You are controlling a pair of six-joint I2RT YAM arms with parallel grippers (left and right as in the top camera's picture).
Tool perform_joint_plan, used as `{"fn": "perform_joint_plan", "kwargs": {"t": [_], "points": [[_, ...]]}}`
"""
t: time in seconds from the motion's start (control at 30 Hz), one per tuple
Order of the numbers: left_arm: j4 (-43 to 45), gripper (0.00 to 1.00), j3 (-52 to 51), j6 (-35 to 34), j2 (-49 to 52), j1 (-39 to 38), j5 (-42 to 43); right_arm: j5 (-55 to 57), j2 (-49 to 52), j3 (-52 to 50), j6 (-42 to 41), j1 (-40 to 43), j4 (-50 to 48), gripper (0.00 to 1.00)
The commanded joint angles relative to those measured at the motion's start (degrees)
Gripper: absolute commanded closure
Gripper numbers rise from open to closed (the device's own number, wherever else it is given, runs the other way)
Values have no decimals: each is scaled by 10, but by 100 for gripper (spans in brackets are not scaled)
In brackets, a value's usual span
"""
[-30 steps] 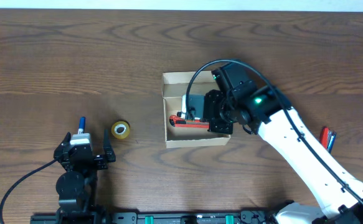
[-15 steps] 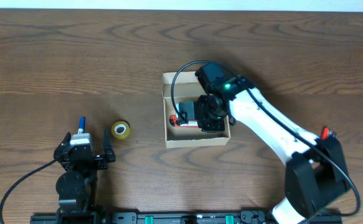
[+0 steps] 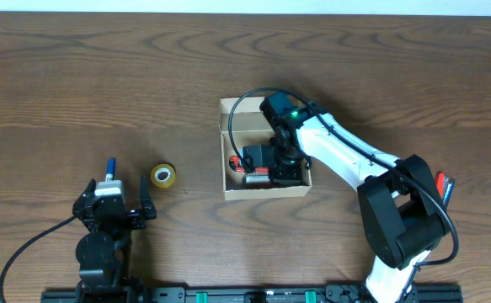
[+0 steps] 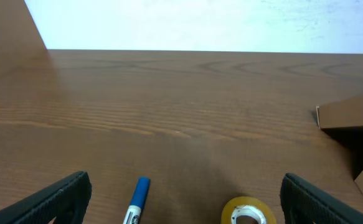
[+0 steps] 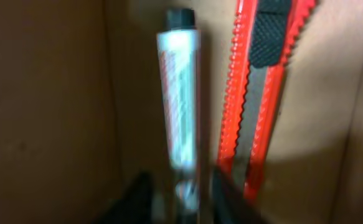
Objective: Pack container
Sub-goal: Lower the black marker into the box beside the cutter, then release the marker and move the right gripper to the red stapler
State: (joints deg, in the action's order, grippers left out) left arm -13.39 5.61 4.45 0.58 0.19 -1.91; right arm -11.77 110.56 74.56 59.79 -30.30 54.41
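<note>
On the dark wooden table (image 3: 77,84), our right gripper (image 5: 181,196), pinching a white plastic pen (image 5: 178,93), has dipped deeper into the small tan cardboard box (image 3: 262,191) at centre frame, so release looks near; left gripper (image 4: 190,198) gapes idle.

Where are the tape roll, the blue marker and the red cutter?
tape roll (image 4: 248,203), left wrist view, ring top.
blue marker (image 4: 136,200), left wrist view, barrel.
red cutter (image 5: 259,109), right wrist view, body.

Wood table (image 3: 102,76) — container (image 3: 266,192), tape (image 3: 163,176), marker (image 3: 109,168)
</note>
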Motion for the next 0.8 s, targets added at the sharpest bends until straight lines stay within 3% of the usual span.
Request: {"fn": "perform_joint_plan", "kwargs": {"t": [0.0,0.17,0.33,0.47,0.53,0.67,0.77], "points": [[-13,4,-11,-4,-3,-3,-6,-3,0,4,2,3,0,70],[-13,5,-11,-4,-3,-3,-6,-6,-3,26,-25,2,10,66],[-13,5,-11,-4,-3,-3,-6,-9,-26,113,-110,7,40,64],[-13,5,-11,-4,-3,-3,-6,0,-52,184,-260,40,37,60],[-13,5,-11,-4,-3,-3,-6,26,-61,212,-364,70,44,44],[-13,5,-11,-4,-3,-3,-6,89,-83,245,-514,167,78,51],[-13,5,-11,-4,-3,-3,-6,134,-106,247,-626,260,89,49]]}}
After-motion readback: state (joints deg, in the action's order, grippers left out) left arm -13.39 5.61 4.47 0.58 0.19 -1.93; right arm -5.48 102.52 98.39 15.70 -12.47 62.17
